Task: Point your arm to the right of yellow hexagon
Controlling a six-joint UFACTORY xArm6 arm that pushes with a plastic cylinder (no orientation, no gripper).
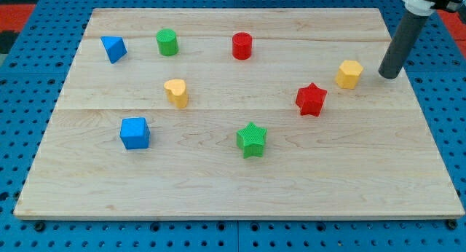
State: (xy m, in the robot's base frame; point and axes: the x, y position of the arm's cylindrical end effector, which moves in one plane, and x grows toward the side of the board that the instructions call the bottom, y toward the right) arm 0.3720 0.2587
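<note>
Green star (pixel 252 139) nearest, my tip (pixel 389 76) just right of yellow hexagon (pixel 349 73), apart

Arm above the tool (pixel 389 76) cut off by the view's top edge; only the rod and a white collar show. Bench (pixel 218 186) fully visible, blocks all unobstructed.

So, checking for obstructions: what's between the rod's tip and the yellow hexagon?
Nothing. In the camera view, only bare wood separates my tip from the yellow hexagon, which sits just to the tip's left.
</note>
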